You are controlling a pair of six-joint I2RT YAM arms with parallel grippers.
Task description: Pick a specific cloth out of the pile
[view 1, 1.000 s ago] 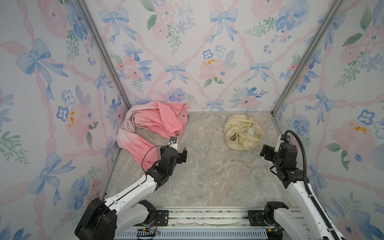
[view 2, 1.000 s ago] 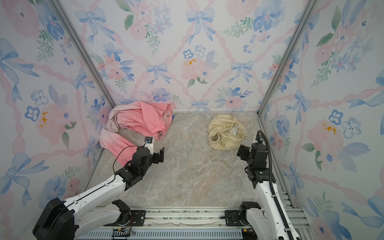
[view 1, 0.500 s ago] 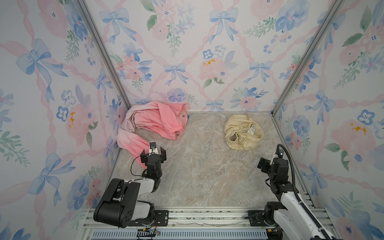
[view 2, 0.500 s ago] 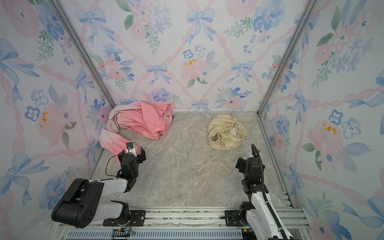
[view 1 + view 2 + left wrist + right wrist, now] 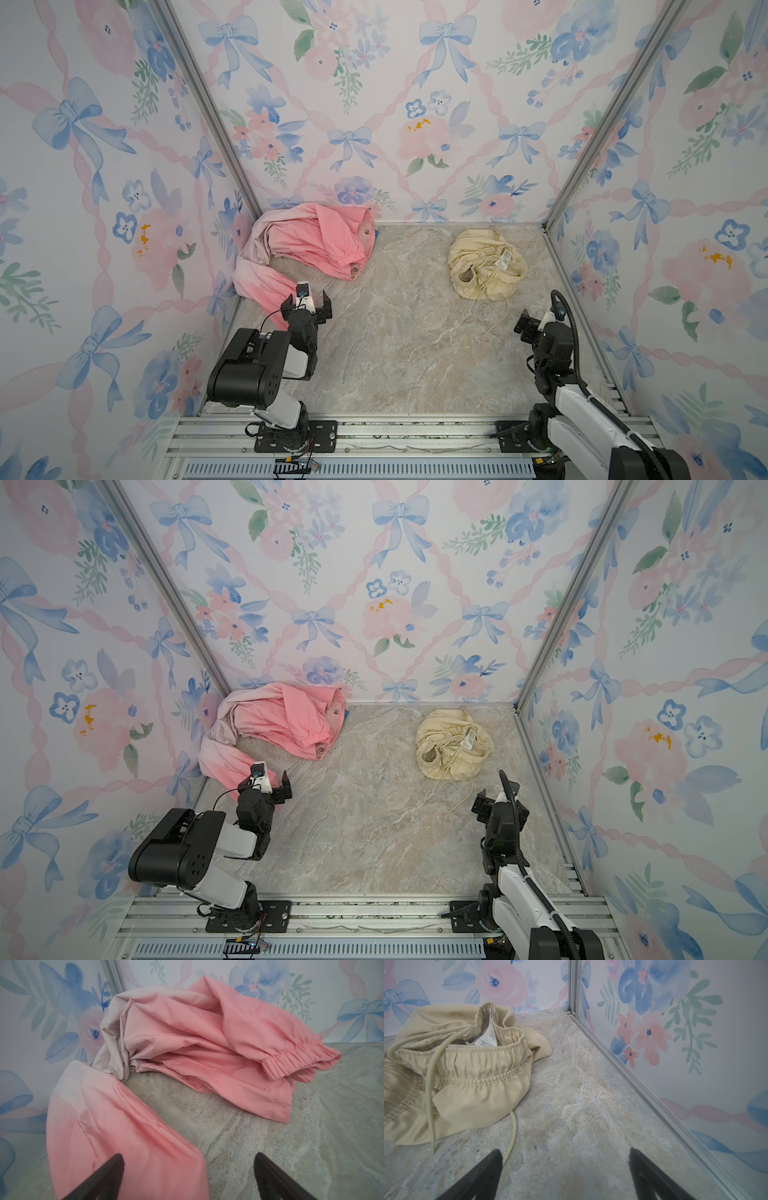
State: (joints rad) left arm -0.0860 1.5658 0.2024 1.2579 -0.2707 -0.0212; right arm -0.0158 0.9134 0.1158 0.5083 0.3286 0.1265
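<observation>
Cream cloth (image 5: 486, 266) lay on the bench (image 5: 415, 357) well clear of the pink pile (image 5: 316, 245), so left pincer (image 5: 189, 1157) and right pincer (image 5: 564, 1152) hung released, job seemingly done.

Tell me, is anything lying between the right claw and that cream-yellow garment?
Nothing visible. Between the open right gripper and the cream-yellow garment lies only bare floor, plus the garment's own drawstring cord trailing toward the gripper.

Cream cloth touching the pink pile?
No, the cream cloth lies apart from the pink pile, with bare floor between them.
</observation>
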